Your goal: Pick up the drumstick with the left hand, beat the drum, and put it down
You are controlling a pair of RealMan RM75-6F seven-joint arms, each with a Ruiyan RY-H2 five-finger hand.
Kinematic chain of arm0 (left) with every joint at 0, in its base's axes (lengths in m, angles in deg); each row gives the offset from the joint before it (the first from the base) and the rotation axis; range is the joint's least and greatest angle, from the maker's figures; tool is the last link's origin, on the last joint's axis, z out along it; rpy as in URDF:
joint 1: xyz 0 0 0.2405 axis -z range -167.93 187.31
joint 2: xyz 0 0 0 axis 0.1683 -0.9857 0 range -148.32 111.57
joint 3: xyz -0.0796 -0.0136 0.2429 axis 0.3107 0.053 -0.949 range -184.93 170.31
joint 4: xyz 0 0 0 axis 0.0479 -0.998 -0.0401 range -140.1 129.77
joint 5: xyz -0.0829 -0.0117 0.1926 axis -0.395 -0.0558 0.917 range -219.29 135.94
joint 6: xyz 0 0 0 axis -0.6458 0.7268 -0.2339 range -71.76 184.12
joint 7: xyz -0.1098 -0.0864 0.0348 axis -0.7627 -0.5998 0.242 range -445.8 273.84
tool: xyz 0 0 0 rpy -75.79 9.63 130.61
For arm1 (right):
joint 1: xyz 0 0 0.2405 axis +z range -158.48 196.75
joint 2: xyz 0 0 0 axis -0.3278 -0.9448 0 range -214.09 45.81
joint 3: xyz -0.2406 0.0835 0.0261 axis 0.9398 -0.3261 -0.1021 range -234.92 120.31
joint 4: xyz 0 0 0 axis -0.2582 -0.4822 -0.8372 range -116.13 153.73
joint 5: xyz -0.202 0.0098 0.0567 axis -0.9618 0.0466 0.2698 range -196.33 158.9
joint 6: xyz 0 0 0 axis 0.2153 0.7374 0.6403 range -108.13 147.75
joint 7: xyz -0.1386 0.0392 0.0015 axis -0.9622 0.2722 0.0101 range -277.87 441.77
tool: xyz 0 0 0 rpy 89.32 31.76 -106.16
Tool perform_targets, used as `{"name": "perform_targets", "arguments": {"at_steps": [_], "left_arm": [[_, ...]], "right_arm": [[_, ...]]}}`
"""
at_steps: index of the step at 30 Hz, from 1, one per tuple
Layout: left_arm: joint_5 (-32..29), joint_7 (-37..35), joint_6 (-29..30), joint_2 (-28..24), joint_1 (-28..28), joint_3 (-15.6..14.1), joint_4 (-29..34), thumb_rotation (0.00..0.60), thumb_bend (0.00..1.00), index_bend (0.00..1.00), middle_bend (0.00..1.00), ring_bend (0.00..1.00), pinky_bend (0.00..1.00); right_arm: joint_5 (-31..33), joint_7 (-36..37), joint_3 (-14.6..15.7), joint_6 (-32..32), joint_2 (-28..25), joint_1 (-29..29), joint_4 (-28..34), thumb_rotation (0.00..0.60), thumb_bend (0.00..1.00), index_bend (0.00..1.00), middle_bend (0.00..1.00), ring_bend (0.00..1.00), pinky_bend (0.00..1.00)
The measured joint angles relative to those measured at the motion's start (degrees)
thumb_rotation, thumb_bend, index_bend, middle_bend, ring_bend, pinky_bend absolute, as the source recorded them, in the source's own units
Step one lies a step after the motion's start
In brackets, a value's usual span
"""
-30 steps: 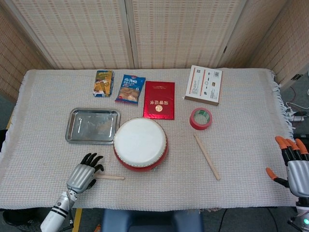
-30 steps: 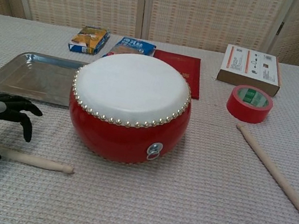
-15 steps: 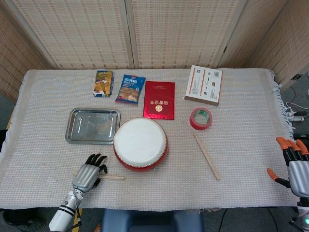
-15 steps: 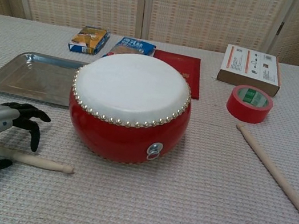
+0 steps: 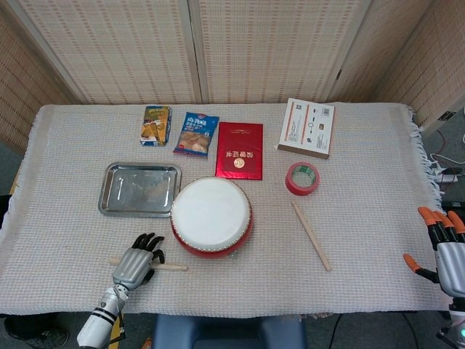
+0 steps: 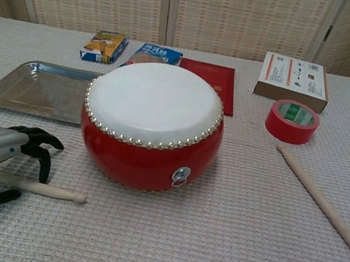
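A red drum (image 5: pixel 211 216) with a white skin (image 6: pixel 155 100) stands in the middle of the table. A wooden drumstick (image 5: pixel 171 267) lies flat on the cloth just left of the drum's front, also seen in the chest view (image 6: pixel 49 190). My left hand (image 5: pixel 135 263) arches over its handle end, dark fingers (image 6: pixel 42 148) on the far side and thumb on the near side, not closed on it. A second drumstick (image 5: pixel 311 235) lies to the right of the drum. My right hand (image 5: pixel 445 251) hovers off the table's right edge, fingers spread and holding nothing.
A steel tray (image 5: pixel 116 206) sits left of the drum. Behind it lie two snack packets (image 5: pixel 156 125), a red booklet (image 5: pixel 240 150) and a white box (image 5: pixel 306 127). A red tape roll (image 5: pixel 301 178) sits right of the drum.
My left hand has slid a little right toward the drum and settled lower over the drumstick's handle. The stick has not moved. The right hand has barely shifted.
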Motion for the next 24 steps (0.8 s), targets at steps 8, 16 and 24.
{"name": "perform_targets", "arguments": {"at_steps": [8,16,24], "left_arm": [[0.1,-2.1,-0.1,0.8,0.3,-0.1,-0.3,0.600,0.34,0.50,0.12,0.00,0.01],[0.7,-4.0,1.5,1.8,-0.2,-0.2,-1.5,0.600,0.34,0.54,0.16,0.00,0.01],[1.0,-8.2,1.9,1.3,-1.0,-0.5,-0.9,0.600,0.35,0.56,0.18,0.01,0.01]], "right_arm": [[0.2,0.3,0.0,-0.3,0.0,0.0,-0.2,0.600,0.20,0.00,0.09,0.00,0.00],[0.6,0.6,0.0,-0.6,-0.1,-0.2,-0.3,0.600,0.20,0.00,0.09,0.00,0.00],[0.4,0.6,0.1,-0.7,-0.2,-0.2,-0.1,0.600,0.20,0.00,0.09,0.00,0.00]]}}
